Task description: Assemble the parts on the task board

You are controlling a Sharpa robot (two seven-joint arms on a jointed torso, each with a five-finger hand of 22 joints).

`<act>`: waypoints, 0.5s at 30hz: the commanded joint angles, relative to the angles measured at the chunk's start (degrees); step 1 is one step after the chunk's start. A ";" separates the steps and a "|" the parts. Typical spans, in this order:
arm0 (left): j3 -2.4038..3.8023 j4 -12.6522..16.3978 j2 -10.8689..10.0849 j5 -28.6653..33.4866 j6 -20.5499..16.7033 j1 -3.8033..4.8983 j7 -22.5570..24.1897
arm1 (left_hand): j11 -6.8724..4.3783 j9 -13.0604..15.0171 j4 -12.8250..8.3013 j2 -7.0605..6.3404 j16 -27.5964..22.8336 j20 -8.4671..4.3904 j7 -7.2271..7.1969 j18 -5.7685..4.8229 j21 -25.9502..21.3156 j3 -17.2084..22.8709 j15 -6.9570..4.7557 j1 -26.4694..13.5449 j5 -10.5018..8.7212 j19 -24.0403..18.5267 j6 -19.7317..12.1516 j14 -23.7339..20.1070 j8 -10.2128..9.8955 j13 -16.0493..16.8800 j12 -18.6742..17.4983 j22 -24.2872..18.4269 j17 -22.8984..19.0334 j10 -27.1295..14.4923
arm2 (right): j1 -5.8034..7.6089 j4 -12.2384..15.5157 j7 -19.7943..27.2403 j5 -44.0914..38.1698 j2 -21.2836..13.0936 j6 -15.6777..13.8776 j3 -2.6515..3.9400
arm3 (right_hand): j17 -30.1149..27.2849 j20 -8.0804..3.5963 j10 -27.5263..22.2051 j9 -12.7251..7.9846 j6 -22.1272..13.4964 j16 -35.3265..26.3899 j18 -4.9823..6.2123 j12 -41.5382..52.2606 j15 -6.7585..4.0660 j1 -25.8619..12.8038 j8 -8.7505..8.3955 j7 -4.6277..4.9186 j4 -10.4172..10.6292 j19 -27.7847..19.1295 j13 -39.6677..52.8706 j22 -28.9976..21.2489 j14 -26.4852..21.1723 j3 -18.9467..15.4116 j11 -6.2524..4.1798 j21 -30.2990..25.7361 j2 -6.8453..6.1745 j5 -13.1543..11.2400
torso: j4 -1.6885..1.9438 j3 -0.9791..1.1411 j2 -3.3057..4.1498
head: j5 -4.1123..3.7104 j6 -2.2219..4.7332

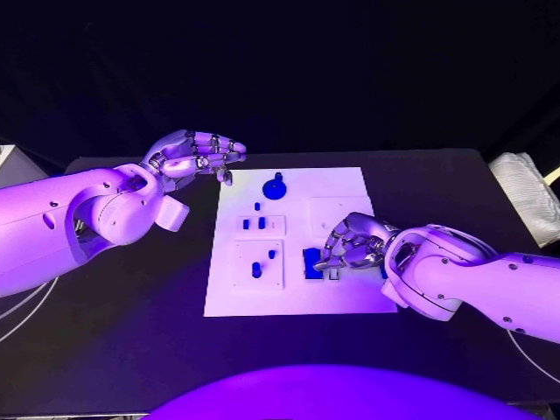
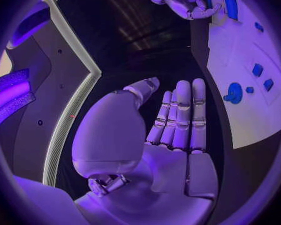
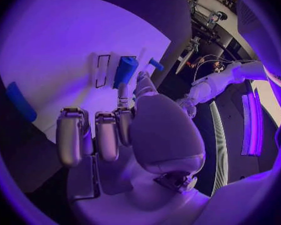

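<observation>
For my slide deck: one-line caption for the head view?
Right hand reaches over blue parts on the task board; left hand hovers beside it.

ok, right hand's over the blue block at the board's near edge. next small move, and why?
Probably check whether the closed right hand has the blue block: its fingers curl over the part on the task board, but a firm grip isn't visible. The left hand hovers off the board's far corner, holding nothing.
</observation>
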 commanded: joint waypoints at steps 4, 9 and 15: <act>0.04 0.09 0.08 -0.09 0.71 0.02 0.55 | -0.03 0.08 0.12 -0.12 -0.07 0.07 -0.02 0.77 -0.19 -0.12 -0.14 0.26 -0.09 0.29 -0.39 -0.44 0.38 -0.07 0.34 -0.07 -0.06 -0.52 | -0.65 0.52 2.81 -3.12 0.04 0.63 -0.03 | 8.49 -0.47 1.43 1.30 0.65 -0.09 -0.39 1.22 -0.52 1.42 1.42 -0.34 0.53 3.70 8.12 11.12 4.69 0.83 -0.73 0.19 -0.17 -0.40 | -0.03 0.00 0.01 | -0.07 -0.01; 0.04 0.05 0.13 -0.09 0.77 0.02 0.53 | -0.03 0.08 0.12 -0.12 -0.07 0.07 -0.02 0.77 -0.19 -0.12 -0.14 0.26 -0.09 0.29 -0.39 -0.44 0.38 -0.07 0.34 -0.07 -0.06 -0.52 | -0.92 0.30 2.18 -4.89 0.32 0.42 -0.03 | 8.98 -0.67 1.96 2.24 0.78 0.16 -0.52 2.33 -0.74 2.04 2.30 -0.66 0.83 3.90 8.82 11.44 4.80 1.37 -1.01 0.80 -0.31 -0.77 | 0.08 -0.05 0.01 | -0.19 -0.02; 0.04 0.05 0.09 -0.09 0.81 0.02 0.49 | -0.03 0.10 0.11 -0.09 -0.05 0.08 -0.03 0.77 -0.23 -0.13 -0.14 0.36 -0.07 0.30 -0.40 -0.47 0.41 -0.07 0.39 -0.09 -0.06 -0.59 | -1.27 0.09 1.43 -7.35 0.73 0.29 -0.03 | 9.48 -0.87 2.20 3.05 0.70 0.42 -0.65 2.79 -0.96 3.13 3.00 -0.94 0.90 4.08 9.12 11.75 4.91 2.03 -1.26 1.40 -0.49 -0.87 | 0.13 -0.06 0.10 | -0.15 -0.11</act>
